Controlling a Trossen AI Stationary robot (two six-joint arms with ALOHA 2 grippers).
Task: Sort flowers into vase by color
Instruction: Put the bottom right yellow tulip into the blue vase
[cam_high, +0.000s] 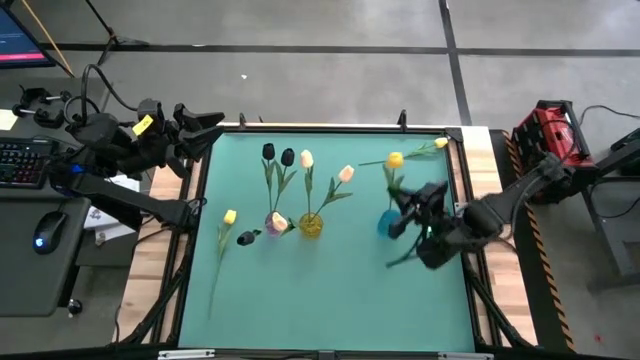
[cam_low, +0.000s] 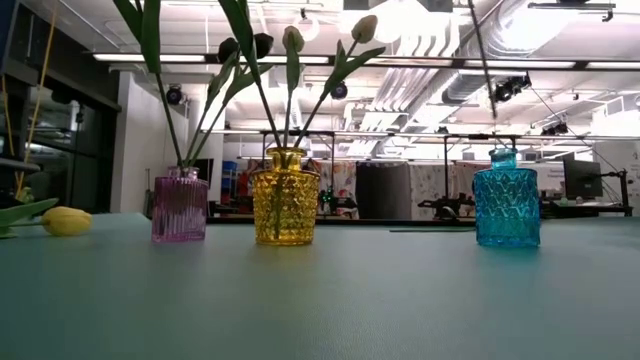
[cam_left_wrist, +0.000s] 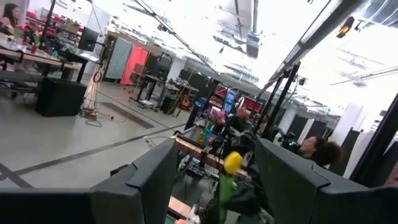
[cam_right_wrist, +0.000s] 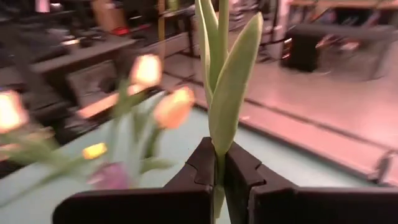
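Right gripper (cam_right_wrist: 219, 165) is clamped on a tulip stem (cam_right_wrist: 219, 74) well up, at the base of the leaves, the lower stem hanging over the blue vase (cam_high: 388, 222); its yellow head (cam_high: 395, 159) shows in the high view. Stem looks light, thin and springy, likely to swing or twist in the pinch, so the stiff part seems the best place to grip, not leaf or bud. Left gripper (cam_left_wrist: 211, 180) waits off the table's left edge, fingers spread, holding nothing. Pink vase (cam_low: 180, 205) has black tulips (cam_high: 277, 155), yellow vase (cam_low: 285, 195) has cream ones (cam_high: 325, 165). One yellow tulip (cam_high: 229, 217) and one black (cam_high: 246, 238) lie on the mat at left, another yellow (cam_high: 441, 144) at the far right corner. Glass vases may tip easily.
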